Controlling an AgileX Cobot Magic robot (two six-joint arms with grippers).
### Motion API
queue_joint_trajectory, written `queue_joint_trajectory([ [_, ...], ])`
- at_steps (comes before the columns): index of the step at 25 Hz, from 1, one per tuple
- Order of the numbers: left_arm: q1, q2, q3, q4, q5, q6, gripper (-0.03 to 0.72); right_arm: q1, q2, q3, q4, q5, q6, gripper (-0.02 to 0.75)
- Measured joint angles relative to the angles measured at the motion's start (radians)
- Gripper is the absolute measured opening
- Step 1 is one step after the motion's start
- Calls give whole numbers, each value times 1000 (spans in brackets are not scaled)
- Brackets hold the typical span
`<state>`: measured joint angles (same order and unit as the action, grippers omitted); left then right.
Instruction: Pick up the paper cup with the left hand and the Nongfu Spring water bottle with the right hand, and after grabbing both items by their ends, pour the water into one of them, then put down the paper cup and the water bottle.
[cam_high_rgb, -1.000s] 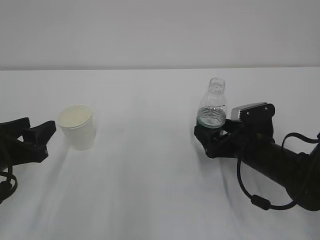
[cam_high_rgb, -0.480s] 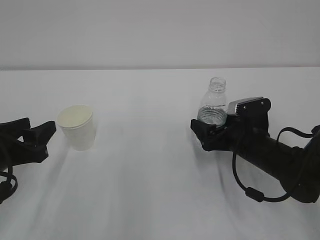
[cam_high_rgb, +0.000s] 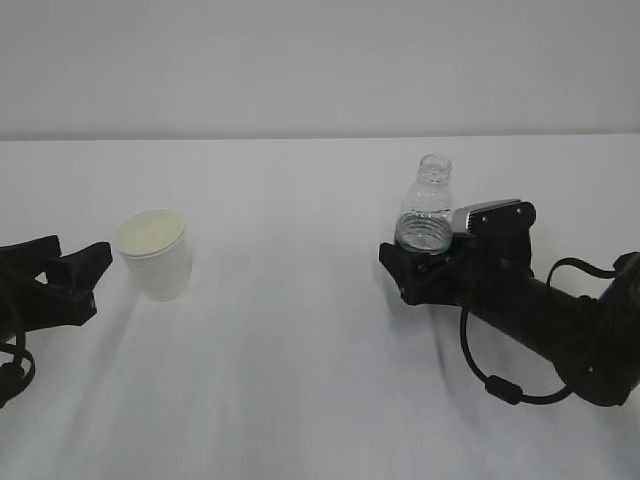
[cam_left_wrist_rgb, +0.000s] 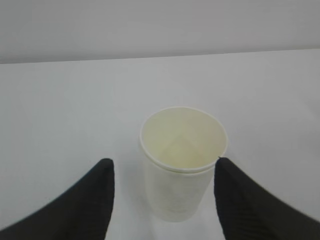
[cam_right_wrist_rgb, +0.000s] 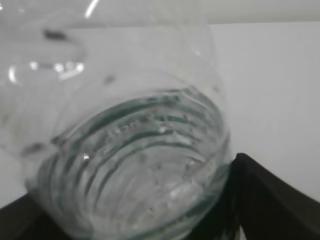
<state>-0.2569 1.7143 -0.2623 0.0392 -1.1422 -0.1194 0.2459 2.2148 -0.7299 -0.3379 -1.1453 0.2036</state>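
Since the earlier frames the right hand (cam_high_rgb: 415, 268) is edging left, its fingers open around the Nongfu Spring water bottle (cam_high_rgb: 428, 208) low on its body (upright, base hidden). Meanwhile the left hand (cam_left_wrist_rgb: 162, 192) is waiting with fingers spread short of the paper cup (cam_left_wrist_rgb: 182, 160) standing on the table (cam_high_rgb: 300, 380), ungrasped; bottle and cup pickup, pouring and setting down are all remaining.

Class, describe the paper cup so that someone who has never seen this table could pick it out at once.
Look at the white table, left half. The paper cup stands upright there, just ahead of the open left gripper. Unlike the clear bottle at the right gripper, it is short, opaque white and tapered.
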Motion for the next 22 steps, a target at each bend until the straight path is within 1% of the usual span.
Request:
queue_joint_trajectory([
  [11, 0, 2, 0, 0, 0, 0, 450, 0, 0, -13, -4, 0, 2, 627],
  [22, 0, 2, 0, 0, 0, 0, 450, 0, 0, -13, -4, 0, 2, 502],
])
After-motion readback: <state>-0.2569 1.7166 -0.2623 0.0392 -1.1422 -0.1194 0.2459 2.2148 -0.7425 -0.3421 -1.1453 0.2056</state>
